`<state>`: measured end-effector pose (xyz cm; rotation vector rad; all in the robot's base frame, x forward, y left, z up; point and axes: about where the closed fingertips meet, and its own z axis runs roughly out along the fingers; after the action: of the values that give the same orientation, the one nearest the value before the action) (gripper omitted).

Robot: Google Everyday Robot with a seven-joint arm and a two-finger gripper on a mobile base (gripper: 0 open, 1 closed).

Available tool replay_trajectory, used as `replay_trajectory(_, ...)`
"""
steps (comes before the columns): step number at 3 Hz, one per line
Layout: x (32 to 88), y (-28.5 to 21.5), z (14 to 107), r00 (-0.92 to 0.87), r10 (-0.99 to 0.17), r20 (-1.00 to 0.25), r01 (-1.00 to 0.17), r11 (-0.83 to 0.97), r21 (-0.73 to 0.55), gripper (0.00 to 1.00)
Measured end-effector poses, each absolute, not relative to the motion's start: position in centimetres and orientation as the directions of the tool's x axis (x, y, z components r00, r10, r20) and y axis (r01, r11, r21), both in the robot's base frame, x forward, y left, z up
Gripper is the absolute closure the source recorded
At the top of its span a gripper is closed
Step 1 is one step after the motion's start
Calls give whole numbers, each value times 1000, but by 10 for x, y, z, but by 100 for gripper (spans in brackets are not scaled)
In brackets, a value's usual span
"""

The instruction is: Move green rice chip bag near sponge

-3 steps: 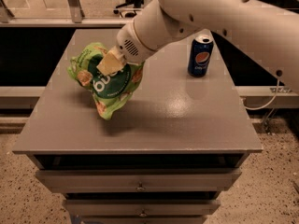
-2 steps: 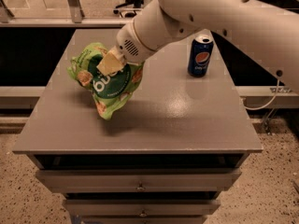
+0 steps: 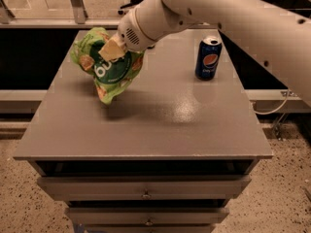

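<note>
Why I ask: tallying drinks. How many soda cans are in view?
1. The blue Pepsi can stands back right on the grey cabinet top; the claw grips the crinkly green chip bag, back left. Arm may hide more.

Glossy crinkled film noted on green rice chip bag (image 3: 109,74), clamped at its top by matt yellowish gripper (image 3: 112,50); table (image 3: 160,125) finish plain, semi-matt.

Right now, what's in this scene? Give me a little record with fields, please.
table: grey, drawers below
green chip bag: crumpled, far side, picture's left
claw: shut on the bag
soda can: blue, upright, picture's right, apart from the bag
sponge: not in view
</note>
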<state>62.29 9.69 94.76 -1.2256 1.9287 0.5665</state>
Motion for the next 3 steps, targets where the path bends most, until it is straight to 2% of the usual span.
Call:
replay_trajectory(1, 692, 70, 956, -275, -556, -784, -840, 536, -86, 100)
replay_trajectory(2, 766, 15, 975, -345, -549, -761, -696, 694, -184, 100)
replay_trajectory(3, 798, -34, 982, -416, -528, -740, -574, 784, -237, 100)
